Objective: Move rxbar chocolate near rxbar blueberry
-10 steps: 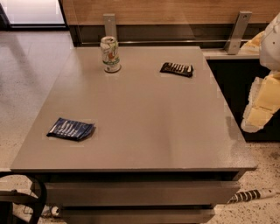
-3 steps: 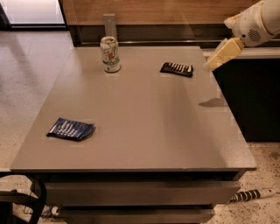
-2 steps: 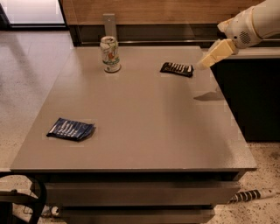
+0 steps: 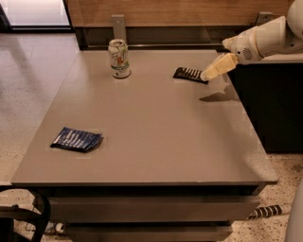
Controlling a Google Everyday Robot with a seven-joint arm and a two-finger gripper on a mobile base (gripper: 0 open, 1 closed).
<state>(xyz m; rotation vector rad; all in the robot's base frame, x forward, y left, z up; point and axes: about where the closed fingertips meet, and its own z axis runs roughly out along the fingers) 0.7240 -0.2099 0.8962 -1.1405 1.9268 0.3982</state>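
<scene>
Gripper (image 4: 207,75), cream-coloured, smooth, tapered, hung off a white rounded arm (image 4: 265,37) coming in from the right. Its tip sat at the right end of the rxbar chocolate (image 4: 188,73) in the camera view. I could not tell if it was open or closed, but it did not touch the wrapper. Its shadow (image 4: 218,97) fell on the table just below and to the right of it. The rxbar chocolate was a flat, thin rectangular wrapper, black with a row of white lettering, lying flat at the far right part of the table. Its long axis ran roughly left to right, with the right end angled slightly toward the near side. The rxbar blueberry (image 4: 75,139) was a flat dark blue wrapper with white lettering stripes, a bit crinkled, lying flat near the front left edge of the table, well apart from the chocolate bar. Its long axis was also roughly left to right. A can (image 4: 119,58), cylindrical, pale with a green and red print and a metal top, stood upright at the far left. The table (image 4: 156,132) had a smooth matte grey-brown top, squarish, with dark drawer-like fronts below the near edge. The floor (image 4: 26,90) was light speckled stone, glossy. A wood panel wall (image 4: 189,10) ran behind the table and a dark cabinet (image 4: 274,108) stood at the right.
</scene>
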